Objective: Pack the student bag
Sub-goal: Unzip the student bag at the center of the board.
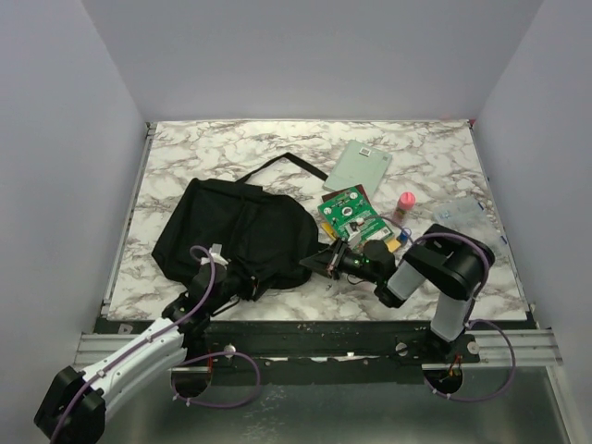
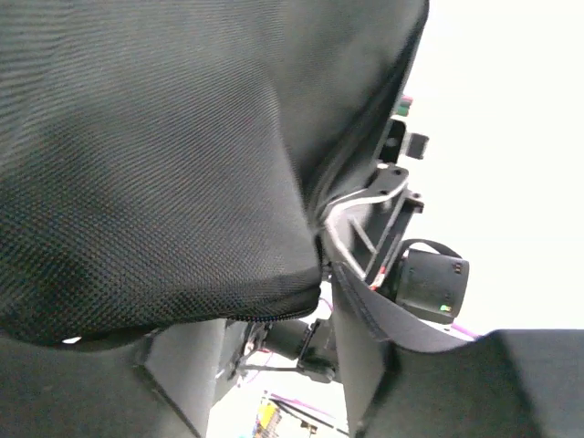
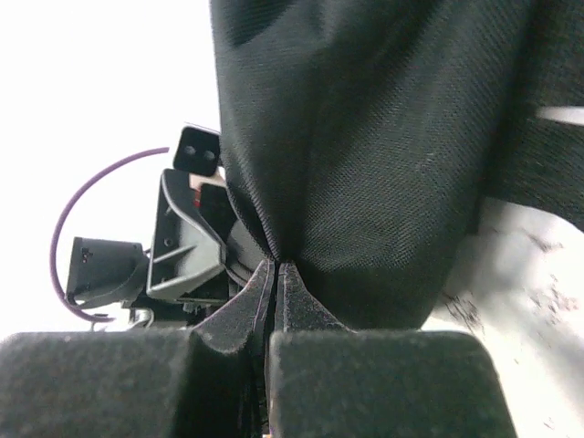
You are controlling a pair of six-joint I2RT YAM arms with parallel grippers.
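Right fingers (image 3: 365,383) pinched shut — left arm (image 1: 139,350) stretched forward, low.

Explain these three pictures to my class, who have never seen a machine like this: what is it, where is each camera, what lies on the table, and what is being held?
It is a robot with two arms, bolted side by side at the near edge of a marble table. The wide picture looks down from above and behind the arms. The other two pictures come from a small camera on each wrist, so they show things very close up. On the table lie a black student bag, a pale notebook, a green book, a small pink container and a clear plastic item. The right fingers are shut on a fold of the bag's fabric. The left fingers are right at the bag's edge, but they have not closed on it yet.
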